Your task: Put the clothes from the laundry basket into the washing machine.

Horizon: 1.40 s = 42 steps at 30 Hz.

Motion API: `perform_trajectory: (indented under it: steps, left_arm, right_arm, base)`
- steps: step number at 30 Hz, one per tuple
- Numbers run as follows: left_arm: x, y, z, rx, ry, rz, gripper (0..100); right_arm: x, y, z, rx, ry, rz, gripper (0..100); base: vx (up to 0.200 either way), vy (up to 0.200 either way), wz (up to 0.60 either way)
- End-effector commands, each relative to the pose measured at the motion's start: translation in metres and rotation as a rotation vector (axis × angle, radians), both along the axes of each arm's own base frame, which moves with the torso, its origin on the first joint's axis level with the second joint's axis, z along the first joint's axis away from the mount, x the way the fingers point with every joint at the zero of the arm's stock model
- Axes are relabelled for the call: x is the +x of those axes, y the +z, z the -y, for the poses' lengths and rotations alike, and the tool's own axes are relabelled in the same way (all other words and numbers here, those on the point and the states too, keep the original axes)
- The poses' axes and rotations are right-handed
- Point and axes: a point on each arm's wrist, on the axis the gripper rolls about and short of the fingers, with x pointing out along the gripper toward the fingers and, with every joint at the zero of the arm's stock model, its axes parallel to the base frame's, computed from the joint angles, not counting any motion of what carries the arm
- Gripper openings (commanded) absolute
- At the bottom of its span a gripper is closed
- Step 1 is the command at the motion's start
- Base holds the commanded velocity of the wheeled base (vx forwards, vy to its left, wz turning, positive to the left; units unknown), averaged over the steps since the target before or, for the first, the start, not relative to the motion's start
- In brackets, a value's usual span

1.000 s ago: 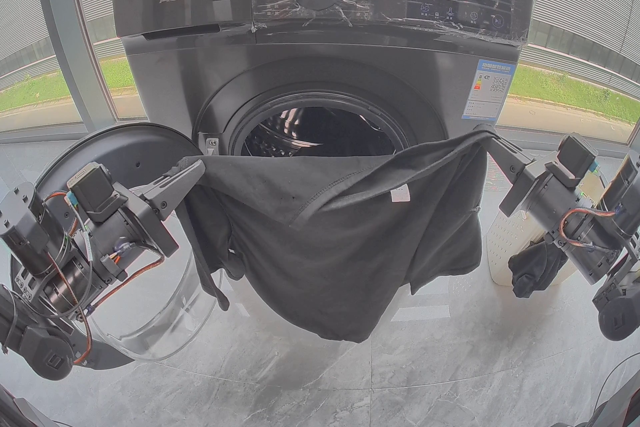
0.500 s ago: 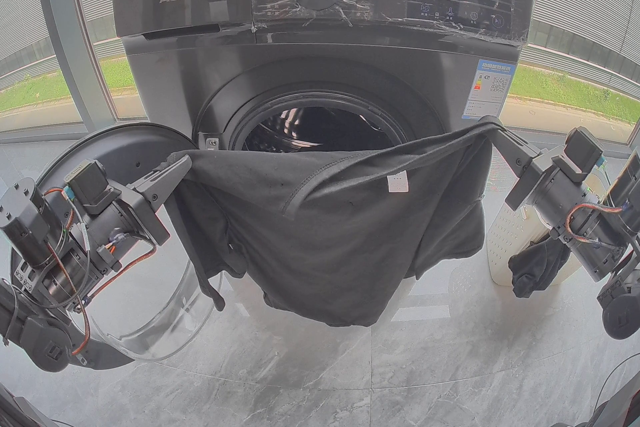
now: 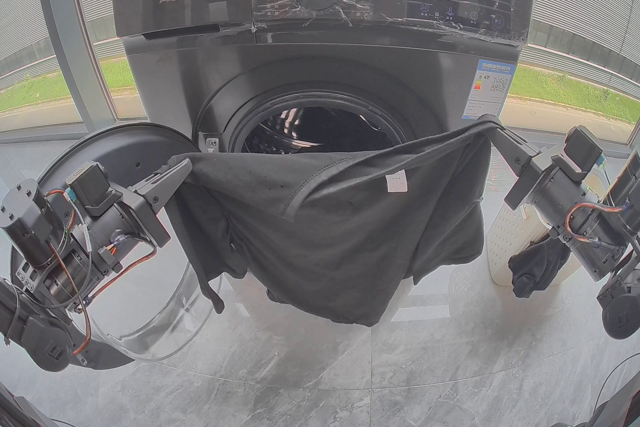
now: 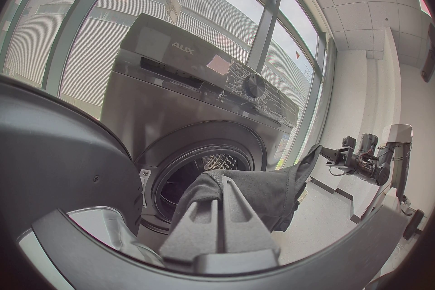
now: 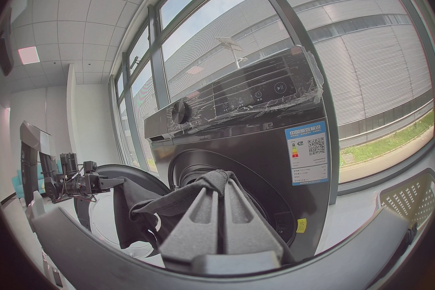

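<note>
Now both claws are gripping a black shirt [image 3: 333, 235] by its upper edge: the left gripper [image 3: 179, 168] is clamping one corner at centre left of the head view, and the right gripper [image 3: 493, 127] is clamping the other at centre right. The cloth is hanging spread across mid-frame, just before the open drum mouth [image 3: 313, 131] of the washing machine [image 3: 320, 41]. Against a second ago, the pair is holding it slightly higher, with the hem riding up. That lift seems to be levelling off, so letting go with the left gripper to regrip the cloth is probably coming next. Another dark garment [image 3: 535, 265] is drooping over the laundry basket [image 3: 503, 241] at lower right.
</note>
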Motion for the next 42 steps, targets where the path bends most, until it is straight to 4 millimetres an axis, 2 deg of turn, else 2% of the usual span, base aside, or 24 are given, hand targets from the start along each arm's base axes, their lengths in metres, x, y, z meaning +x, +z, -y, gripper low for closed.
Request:
perform_trajectory:
  steps: [1,7,12,16,22,25,31,38,42]
  left_arm:
    - [0.0,-0.001,0.0,0.002,-0.009,-0.003,100]
    - [-0.007,-0.006,0.002,0.014,-0.05,-0.027,100]
    - [-0.019,-0.024,0.009,0.049,-0.123,-0.102,100]
    - [-0.02,-0.041,0.016,0.098,-0.149,-0.159,100]
    - [-0.011,-0.07,0.035,0.228,-0.194,-0.208,100]
    - [-0.003,-0.085,0.049,0.269,-0.223,-0.231,100]
    - [0.011,-0.093,0.066,0.275,-0.25,-0.232,100]
    - [0.02,-0.12,0.084,0.316,-0.279,-0.294,100]
    - [0.034,-0.122,0.092,0.308,-0.252,-0.269,100]
  right_arm:
    - [0.002,-0.001,0.0,0.0,-0.003,-0.003,0]
    - [0.002,-0.002,-0.001,-0.003,0.001,-0.007,0]
    - [0.004,-0.005,-0.006,-0.007,0.014,-0.015,0]
    - [0.002,-0.01,-0.015,-0.012,0.046,-0.027,0]
    - [-0.007,-0.008,-0.035,-0.005,0.122,-0.022,0]
    - [-0.006,-0.008,-0.04,0.002,0.116,-0.023,0]
    - [-0.007,-0.004,-0.046,0.007,0.134,-0.013,0]
    - [-0.015,0.015,-0.067,0.052,0.211,0.047,0]
    - [-0.021,0.017,-0.074,0.057,0.248,0.052,0]
  base:
    - [0.0,0.0,0.0]
    - [0.0,0.0,0.0]
    - [0.0,0.0,0.0]
    - [0.0,0.0,0.0]
    - [0.0,0.0,0.0]
    - [0.0,0.0,0.0]
    - [0.0,0.0,0.0]
    - [0.0,0.0,0.0]
    - [0.0,0.0,0.0]
